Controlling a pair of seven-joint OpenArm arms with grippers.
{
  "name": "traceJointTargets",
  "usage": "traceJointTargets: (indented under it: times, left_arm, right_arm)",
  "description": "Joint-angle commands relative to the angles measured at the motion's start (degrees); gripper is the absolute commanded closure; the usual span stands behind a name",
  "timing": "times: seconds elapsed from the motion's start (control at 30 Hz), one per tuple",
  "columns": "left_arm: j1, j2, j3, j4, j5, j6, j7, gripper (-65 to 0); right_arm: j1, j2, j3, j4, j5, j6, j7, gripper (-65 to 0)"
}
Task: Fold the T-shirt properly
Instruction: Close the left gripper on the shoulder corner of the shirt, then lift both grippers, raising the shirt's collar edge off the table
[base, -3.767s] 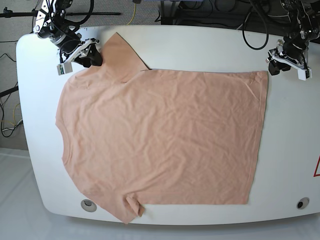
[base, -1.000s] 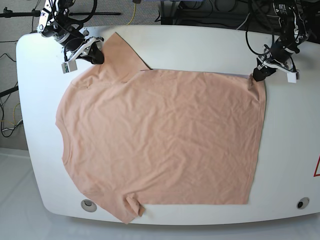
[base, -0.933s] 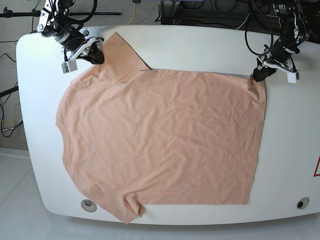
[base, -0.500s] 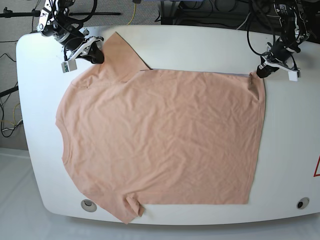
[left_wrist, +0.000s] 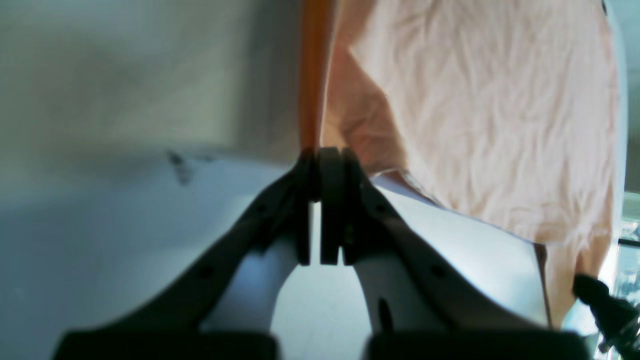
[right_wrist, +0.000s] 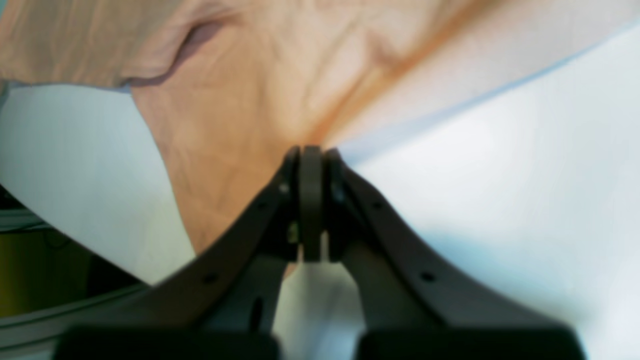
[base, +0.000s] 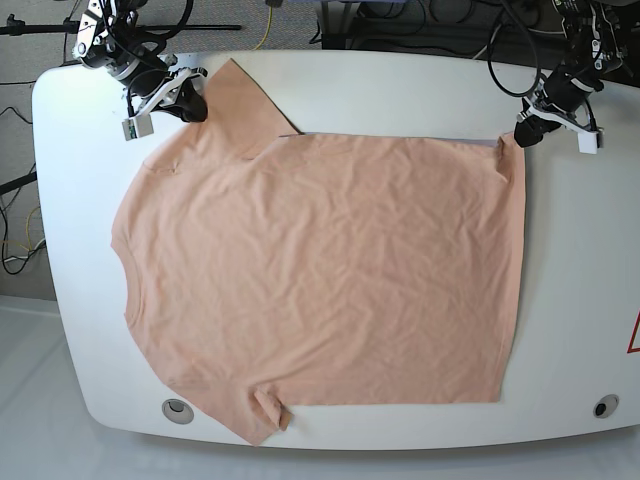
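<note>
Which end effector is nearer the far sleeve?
Right. The right end effector grips the T-shirt beside that sleeve; the left end effector holds the hem corner, across the table.

T-shirt (base: 320, 270) flat on table (base: 400, 85); right fingers (base: 195, 108) at sleeve, left fingers (base: 522, 135) at hem corner.

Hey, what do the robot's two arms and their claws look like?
Both arms are black with loose black cables. The left claw and right claw have dark curved fingers on white bodies, with flat dark pads at the tips. No markings are readable.
</note>
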Motion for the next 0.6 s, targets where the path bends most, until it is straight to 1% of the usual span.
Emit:
traceJointTargets:
  times: [0.0, 0.3, 0.37, 0.57]
  left_arm:
    - [0.6, -1.2, -0.3, 1.7, -0.9, -0.2, 0.1, 0.0]
    - [1.3, -2.9, -0.3, 1.9, 0.6, 0.4, 0.8, 0.0]
    - [0.5, -4.1, -0.3, 1.4, 2.0, 0.6, 1.2, 0.0]
    - [0.2, -4.9, -0.3, 1.7, 3.6, 0.6, 1.2, 0.0]
  right_arm:
    - [-0.8, 0.6, 0.8, 0.8, -0.4, -0.1, -0.6, 0.0]
    - [-2.5, 0.6, 1.9, 1.4, -0.3, -0.1, -0.8, 0.0]
    - [-3.3, 0.7, 2.1, 2.6, -0.2, -0.1, -0.4, 0.0]
    - [-4.4, 0.8, 2.7, 4.0, -0.1, -0.1, -0.5, 0.0]
